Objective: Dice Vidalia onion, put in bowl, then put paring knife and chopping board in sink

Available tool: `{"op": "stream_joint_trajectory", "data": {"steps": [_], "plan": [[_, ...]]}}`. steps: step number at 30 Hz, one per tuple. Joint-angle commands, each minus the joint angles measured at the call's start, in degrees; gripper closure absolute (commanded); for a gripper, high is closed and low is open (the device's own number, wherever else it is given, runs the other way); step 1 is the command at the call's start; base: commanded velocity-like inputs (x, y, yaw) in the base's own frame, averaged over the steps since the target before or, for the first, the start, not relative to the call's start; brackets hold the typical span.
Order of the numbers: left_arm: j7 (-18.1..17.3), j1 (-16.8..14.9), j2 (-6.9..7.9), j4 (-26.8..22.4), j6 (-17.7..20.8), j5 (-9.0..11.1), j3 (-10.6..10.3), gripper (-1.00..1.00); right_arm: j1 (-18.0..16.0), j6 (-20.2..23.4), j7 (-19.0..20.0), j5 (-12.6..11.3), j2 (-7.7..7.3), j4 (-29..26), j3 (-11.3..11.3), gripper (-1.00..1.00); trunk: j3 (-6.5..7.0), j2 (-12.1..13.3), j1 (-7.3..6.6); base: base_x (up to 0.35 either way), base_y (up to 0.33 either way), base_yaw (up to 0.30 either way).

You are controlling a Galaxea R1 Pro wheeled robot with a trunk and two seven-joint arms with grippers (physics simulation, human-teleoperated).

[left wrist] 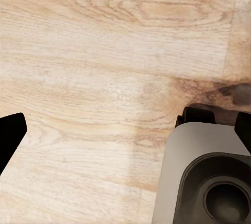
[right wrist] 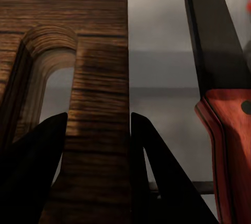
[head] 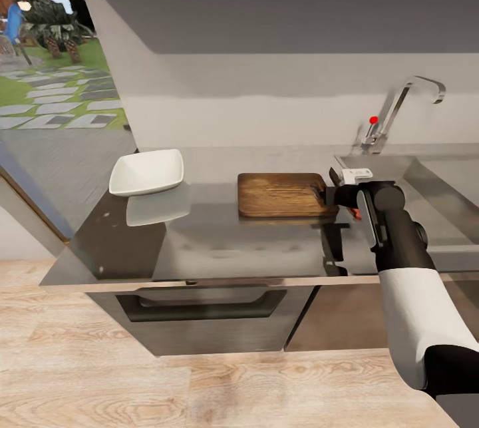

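Gripping the chopping board point(right wrist: 99, 125) by the strip of wood between its handle hole and its end, the right gripper point(right wrist: 97, 130) has one dark finger point(right wrist: 36, 172) in the hole side and the other finger point(right wrist: 157, 172) outside the edge, so it looks closed on the board. In the head view the right gripper point(head: 334, 196) sits at the board's point(head: 283, 194) end nearest the sink point(head: 426, 182). The paring knife point(right wrist: 219, 104) lies just beside the outer finger, flat on the steel, its red handle close to the gripper and its dark blade pointing away. I think the step now is moving the board a little on the countertop, though I see no onion anywhere. To do it well, the gripper should hold tight, lift the board level, and keep from bumping the knife next to it. The tall tap point(head: 399, 108) with its red knob stands past the gripper. The white bowl point(head: 146, 172) sits well away on the far side of the board. The countertop point(head: 233, 248) is shiny grey steel, so things may slide. The left gripper point(left wrist: 125, 145) hangs over a pale wooden floor point(left wrist: 104, 36); its fingers sit far apart, so it looks open. A garden shows through a window.
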Motion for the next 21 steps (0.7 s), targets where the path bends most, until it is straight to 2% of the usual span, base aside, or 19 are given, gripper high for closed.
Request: {"op": "stream_joint_trajectory", "data": {"steps": [1, 11, 12, 21], "plan": [[0.1, 0.0, 0.00, 0.0, -0.2, 0.1, 0.0, -1.00, 0.0, 0.2, 0.5, 0.5, 0.03, 0.0, 0.0, 1.00, -0.04, 0.0, 0.00, 0.000, 0.000, 0.000], [0.0, 0.0, 0.00, 0.0, -0.2, 0.1, 0.0, -1.00, 0.0, 0.2, 0.4, 0.4, 0.09, 0.0, 0.0, 1.00, -0.04, 0.0, 0.00, 0.000, 0.000, 0.000], [0.0, 0.0, 0.00, 0.0, -0.2, 0.1, 0.0, -1.00, 0.0, 0.2, 0.4, 0.4, 0.10, 0.0, 0.0, -1.00, -0.04, 0.0, 0.00, 0.000, 0.000, 0.000], [0.0, 0.0, 0.00, 0.0, -0.2, 0.1, 0.0, -1.00, 0.0, 0.2, 0.4, 0.4, 0.81, 0.0, 0.0, -1.00, -0.04, 0.0, 0.00, 0.000, 0.000, 0.000]]}}
